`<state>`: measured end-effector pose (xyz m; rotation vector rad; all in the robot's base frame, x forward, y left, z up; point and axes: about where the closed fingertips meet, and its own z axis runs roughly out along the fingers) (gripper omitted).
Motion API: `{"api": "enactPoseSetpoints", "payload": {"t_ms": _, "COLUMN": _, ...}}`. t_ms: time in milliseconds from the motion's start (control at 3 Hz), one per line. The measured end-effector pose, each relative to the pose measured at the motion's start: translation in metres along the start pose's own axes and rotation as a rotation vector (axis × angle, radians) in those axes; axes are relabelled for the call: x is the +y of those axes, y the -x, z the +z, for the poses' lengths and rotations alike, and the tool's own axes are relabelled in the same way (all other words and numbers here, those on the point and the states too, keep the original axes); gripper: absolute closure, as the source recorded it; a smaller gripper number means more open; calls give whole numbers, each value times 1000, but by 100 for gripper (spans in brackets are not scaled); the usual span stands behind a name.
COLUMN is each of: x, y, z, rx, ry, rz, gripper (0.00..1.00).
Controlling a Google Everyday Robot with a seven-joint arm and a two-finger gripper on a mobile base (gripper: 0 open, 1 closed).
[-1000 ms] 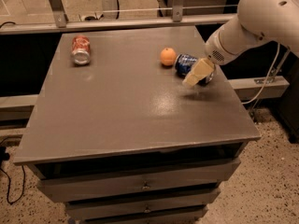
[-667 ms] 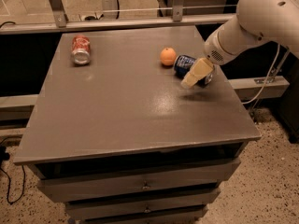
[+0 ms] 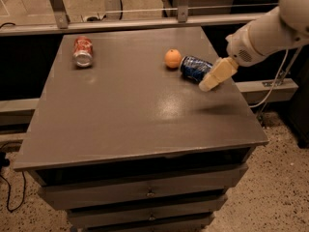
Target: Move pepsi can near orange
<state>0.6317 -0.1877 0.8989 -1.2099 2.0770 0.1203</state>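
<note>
The pepsi can point(image 3: 194, 67) lies on its side on the grey table point(image 3: 130, 110), at the back right. The orange point(image 3: 172, 58) sits just left of it, almost touching the can's end. My gripper point(image 3: 212, 78) is cream-coloured on a white arm and hangs just right of the can, above the table surface, with its shadow on the tabletop in front of it. From this view the gripper overlaps the can's right end, and I cannot tell whether they touch.
A red-and-silver can point(image 3: 82, 51) lies on its side at the table's back left. Metal rails point(image 3: 145, 23) run behind the table. Drawers point(image 3: 145, 190) are below the top. The table's right edge is close to the gripper.
My gripper has shifted a little to the right, away from the can. The can and the orange have stayed where they were.
</note>
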Motion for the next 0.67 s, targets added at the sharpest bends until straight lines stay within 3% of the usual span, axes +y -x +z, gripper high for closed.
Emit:
{"api": "enactPoseSetpoints", "payload": {"t_ms": 333, "x": 15, "y": -14, "z": -50, "rx": -107, "ry": 74, "rz": -13, "gripper": 0}}
{"api": "enactPoseSetpoints", "payload": {"t_ms": 667, "x": 22, "y": -19, "z": -68, "rx": -154, "ry": 95, "rz": -4, "gripper": 0}}
